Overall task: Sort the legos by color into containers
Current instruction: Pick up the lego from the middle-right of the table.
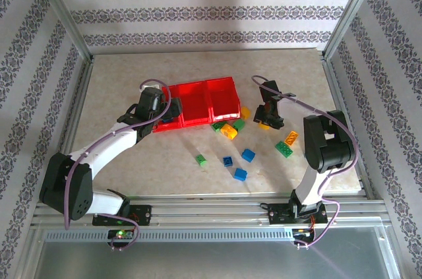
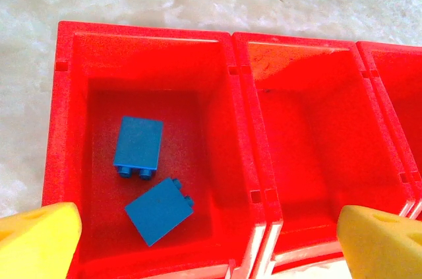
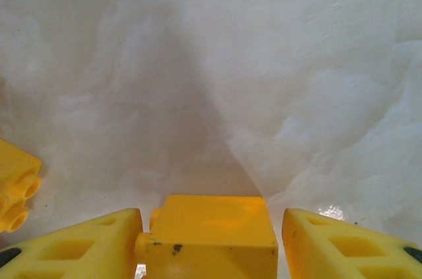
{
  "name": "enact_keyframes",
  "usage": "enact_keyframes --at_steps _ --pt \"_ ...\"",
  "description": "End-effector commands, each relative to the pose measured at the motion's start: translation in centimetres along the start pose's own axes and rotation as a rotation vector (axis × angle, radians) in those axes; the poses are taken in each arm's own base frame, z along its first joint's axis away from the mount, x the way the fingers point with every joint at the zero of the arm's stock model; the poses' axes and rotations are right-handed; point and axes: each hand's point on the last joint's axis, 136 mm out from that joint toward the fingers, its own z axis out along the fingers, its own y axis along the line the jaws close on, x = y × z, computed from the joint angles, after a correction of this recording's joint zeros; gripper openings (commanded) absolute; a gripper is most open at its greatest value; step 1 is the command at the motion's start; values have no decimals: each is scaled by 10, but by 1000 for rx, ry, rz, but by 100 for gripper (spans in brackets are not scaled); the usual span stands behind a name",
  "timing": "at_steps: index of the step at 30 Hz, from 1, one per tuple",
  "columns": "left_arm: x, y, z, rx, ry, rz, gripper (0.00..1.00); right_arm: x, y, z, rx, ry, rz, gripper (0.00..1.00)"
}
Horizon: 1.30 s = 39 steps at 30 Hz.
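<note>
The red containers [image 1: 198,102] are three joined bins on the table. My left gripper [image 1: 169,113] hovers open over the left bin [image 2: 72,114], its yellow fingertips [image 2: 36,239] wide apart. Two blue legos [image 2: 138,146] [image 2: 158,210] lie on that bin's floor, and the middle bin [image 2: 310,140] holds nothing. My right gripper [image 1: 267,119] is down at the table, right of the bins. A yellow lego [image 3: 211,233] sits between its fingers: the left finger [image 3: 86,246] meets the studs, and a thin gap remains at the right finger [image 3: 336,243].
Loose legos lie in front of the bins: green [image 1: 201,159], blue [image 1: 227,161] [image 1: 248,154] [image 1: 240,174], green [image 1: 284,149], orange [image 1: 291,137] and a yellow and green cluster [image 1: 229,130]. Another yellow lego [image 3: 16,183] lies just left of my right gripper. Metal frame posts border the table.
</note>
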Motion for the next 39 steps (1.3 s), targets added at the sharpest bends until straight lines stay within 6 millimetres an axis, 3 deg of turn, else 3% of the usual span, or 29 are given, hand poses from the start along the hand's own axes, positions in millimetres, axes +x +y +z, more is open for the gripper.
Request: enact_keyframes --at_steps 1,8,20,27,39 --pt "-4 -4 -1 10 -3 -18 100 5 3 5 -2 23 2 58" --pt "-4 -4 -2 7 -2 -19 100 10 5 5 -2 42 -11 58" --pt "-4 0 -4 -11 -3 -15 100 11 8 -3 4 33 -37 39" --pt "-5 6 -6 -34 -8 -18 100 3 20 -31 9 -39 -104 34" --pt "-15 29 -25 -108 -99 -35 100 -11 50 -84 -54 -191 -166 31"
